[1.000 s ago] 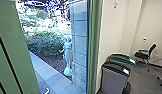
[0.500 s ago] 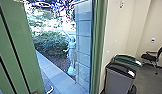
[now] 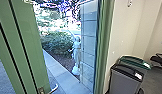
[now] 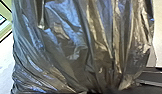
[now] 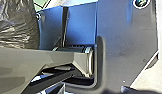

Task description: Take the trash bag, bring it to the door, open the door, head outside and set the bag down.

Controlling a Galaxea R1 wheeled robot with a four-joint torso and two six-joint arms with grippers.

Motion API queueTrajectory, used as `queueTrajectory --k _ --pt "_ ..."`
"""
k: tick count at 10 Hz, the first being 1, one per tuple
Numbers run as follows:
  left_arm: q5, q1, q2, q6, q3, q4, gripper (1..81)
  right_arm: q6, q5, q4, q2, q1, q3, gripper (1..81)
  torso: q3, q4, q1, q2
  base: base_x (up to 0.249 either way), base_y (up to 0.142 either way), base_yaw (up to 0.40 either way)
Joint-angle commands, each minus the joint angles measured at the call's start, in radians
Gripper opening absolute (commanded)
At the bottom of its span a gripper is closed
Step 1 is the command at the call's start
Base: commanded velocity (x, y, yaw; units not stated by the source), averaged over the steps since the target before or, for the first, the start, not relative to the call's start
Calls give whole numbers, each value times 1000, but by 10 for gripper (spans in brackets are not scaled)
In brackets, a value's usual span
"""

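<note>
The dark, glossy trash bag [image 4: 79,47] shows large in the left wrist view, its folds drawn together at my left gripper [image 4: 100,91], which is shut on it. In the right wrist view, part of the trash bag [image 5: 15,25] appears beside the robot's dark plate. A green door [image 3: 28,42] stands open at the left of the head view, with a curved metal handle [image 3: 55,89] low on its edge. Through the doorway lies a paved path [image 3: 58,72] outside.
Right of the doorway are a green door frame [image 3: 105,42], a grey bin with a black lid [image 3: 127,80], a green-lidded bin [image 3: 134,61] and a black chair [image 3: 158,59]. Outside stand a bush [image 3: 57,42], a pale statue [image 3: 76,53] and a block wall [image 3: 89,45].
The head camera's view has turned left, bringing more of the open door and its handle into sight and leaving less of the room and chair at the right.
</note>
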Motion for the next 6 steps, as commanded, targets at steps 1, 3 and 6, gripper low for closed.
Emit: queueTrajectory --k 1,3,6 --pt "44 -46 -36 7 51 5 10 -10 -47 -25 -12 32 67 811 0 0 0 0 0 0 142" --pt "42 -43 -51 5 77 5 10 -10 -46 -24 -15 33 69 811 0 0 0 0 0 0 143" --pt "41 -43 -45 7 74 7 10 -8 -39 -22 -13 33 64 811 0 0 0 0 0 0 168"
